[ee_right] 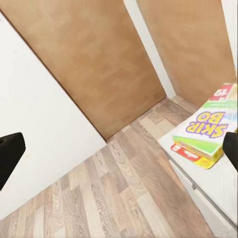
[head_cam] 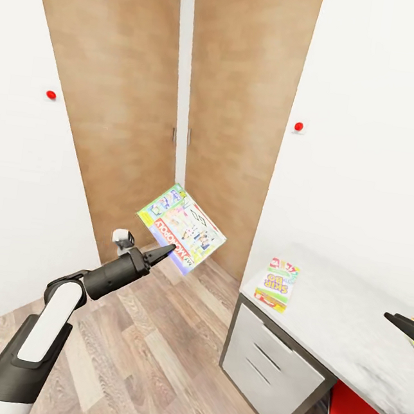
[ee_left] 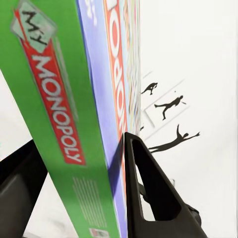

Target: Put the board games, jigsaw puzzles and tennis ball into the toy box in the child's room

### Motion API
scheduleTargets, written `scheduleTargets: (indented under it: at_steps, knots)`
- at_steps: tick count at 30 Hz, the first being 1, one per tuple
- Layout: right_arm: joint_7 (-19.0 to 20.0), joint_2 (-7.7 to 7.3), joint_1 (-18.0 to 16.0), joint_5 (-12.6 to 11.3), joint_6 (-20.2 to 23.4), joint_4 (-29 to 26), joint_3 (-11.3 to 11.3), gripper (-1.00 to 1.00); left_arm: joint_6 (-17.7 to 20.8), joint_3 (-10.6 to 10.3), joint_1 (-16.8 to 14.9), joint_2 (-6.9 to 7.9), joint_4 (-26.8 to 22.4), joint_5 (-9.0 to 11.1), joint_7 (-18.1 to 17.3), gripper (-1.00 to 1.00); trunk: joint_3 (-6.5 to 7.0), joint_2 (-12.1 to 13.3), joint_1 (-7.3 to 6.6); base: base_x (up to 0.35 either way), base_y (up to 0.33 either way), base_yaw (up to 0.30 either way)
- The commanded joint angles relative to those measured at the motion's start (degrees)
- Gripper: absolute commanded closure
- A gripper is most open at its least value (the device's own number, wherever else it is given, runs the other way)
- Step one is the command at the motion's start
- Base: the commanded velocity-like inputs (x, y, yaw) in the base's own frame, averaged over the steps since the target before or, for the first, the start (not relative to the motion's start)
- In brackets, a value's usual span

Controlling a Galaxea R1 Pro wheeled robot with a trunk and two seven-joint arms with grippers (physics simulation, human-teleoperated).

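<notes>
Carrying appeared under way: Monopoly box (head_cam: 182, 228) was clamped in left hand (head_cam: 162, 252), right hand (ee_right: 119, 148) apart, toy box next to be found.

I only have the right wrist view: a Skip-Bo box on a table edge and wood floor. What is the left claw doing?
Observer: The left claw is shut on the Monopoly box, held up in the air before the wooden doors.
Operator: Is the grip solid?
Observer: In the left wrist view, a finger presses flat against the box's face.
Operator: Where is my right claw?
Observer: The right claw hovers in the air, short of the Skip-Bo box.
</notes>
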Motion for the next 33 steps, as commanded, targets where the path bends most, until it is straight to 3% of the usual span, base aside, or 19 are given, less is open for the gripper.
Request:
scheduleTargets:
  at_steps: [1, 10, 14, 33]
  knots:
    - [0.30, -0.08, -0.13, 0.14, 0.68, -0.01, -0.05, -1.00, 0.35, -0.01, -0.05, 0.02, -0.04, 0.53, 0.05, 1.00, -0.05, -0.08, 0.02, 0.009, 0.000, -0.270]
    - [0.02, -0.40, -0.74, 0.22, 4.15, 0.07, 0.28, -1.00, 0.35, -0.62, -0.45, -0.06, -0.08, 0.41, 0.41, 1.00, 0.30, -0.08, 0.02, 0.004, 0.000, -0.270]
    - [-0.11, -0.36, -0.99, 0.22, 5.02, 0.08, 0.43, -1.00, 0.35, -2.41, -0.87, -0.06, -0.56, 0.31, 0.75, 1.00, 0.46, -0.08, 0.02, 0.001, 0.000, -0.270]
    - [-0.06, -0.50, -1.19, 0.15, 5.47, 0.08, 0.48, -1.00, 0.44, -3.45, -0.98, -0.10, -2.04, 0.42, 0.80, 1.00, 1.20, -0.08, 0.02, 0.000, 0.000, -0.270]
